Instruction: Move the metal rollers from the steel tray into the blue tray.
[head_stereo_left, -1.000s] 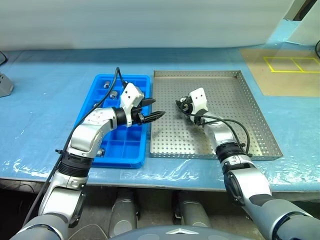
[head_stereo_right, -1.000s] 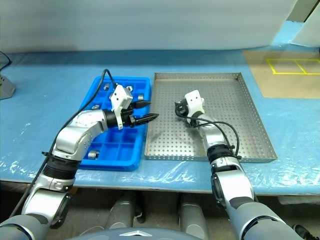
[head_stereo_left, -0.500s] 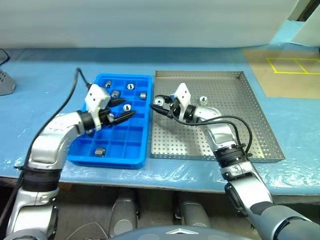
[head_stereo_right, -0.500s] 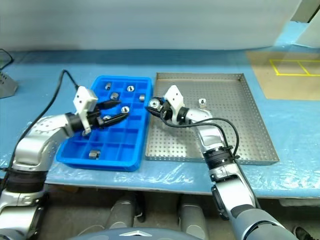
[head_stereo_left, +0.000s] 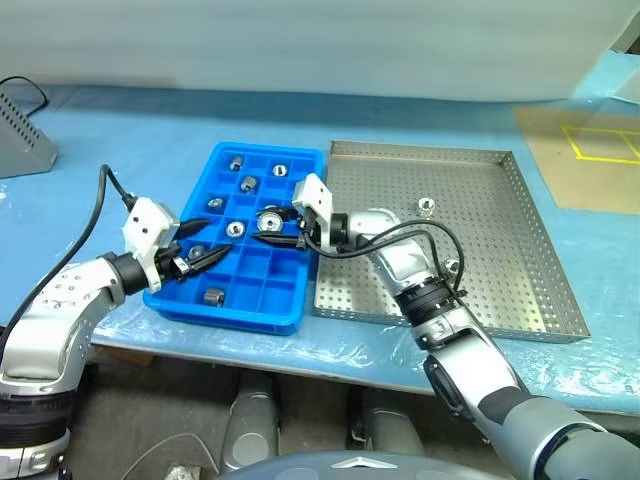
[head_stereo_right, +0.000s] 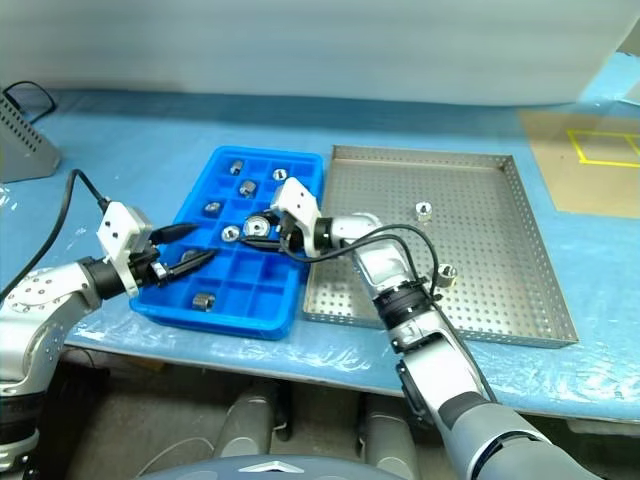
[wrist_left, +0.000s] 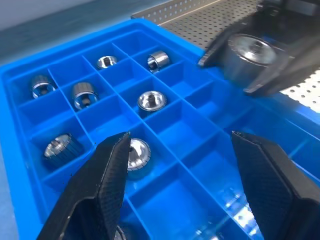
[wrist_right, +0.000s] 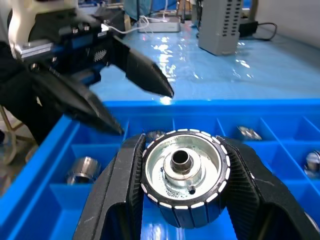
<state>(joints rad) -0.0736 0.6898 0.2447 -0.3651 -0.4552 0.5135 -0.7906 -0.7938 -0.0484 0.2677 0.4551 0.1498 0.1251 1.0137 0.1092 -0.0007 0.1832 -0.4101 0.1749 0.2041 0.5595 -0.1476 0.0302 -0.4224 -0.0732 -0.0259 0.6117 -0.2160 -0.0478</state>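
My right gripper (head_stereo_left: 263, 226) is shut on one of the metal rollers (wrist_right: 182, 167), a shiny knurled cylinder with a dark central hole. It holds the roller above the middle compartments of the blue tray (head_stereo_left: 297, 298). My left gripper (head_stereo_left: 214, 238) hangs open and empty over the tray's left side, its fingers (wrist_left: 107, 180) pointing at the right gripper. Several rollers lie in the blue tray's compartments, among them one (head_stereo_left: 234, 229) just left of the held one. Two rollers (head_stereo_left: 425, 206) (head_stereo_left: 450, 266) lie on the perforated steel tray (head_stereo_left: 520, 300).
The two trays sit side by side on a table under a blue plastic sheet (head_stereo_left: 120, 140). A grey ribbed box (head_stereo_left: 25, 140) stands at the far left. A tan mat with yellow lines (head_stereo_left: 595, 150) lies at the far right.
The right gripper has carried its roller leftward, from the steel tray to above the blue tray, turning to point left. The left gripper has drawn back to the tray's left side.
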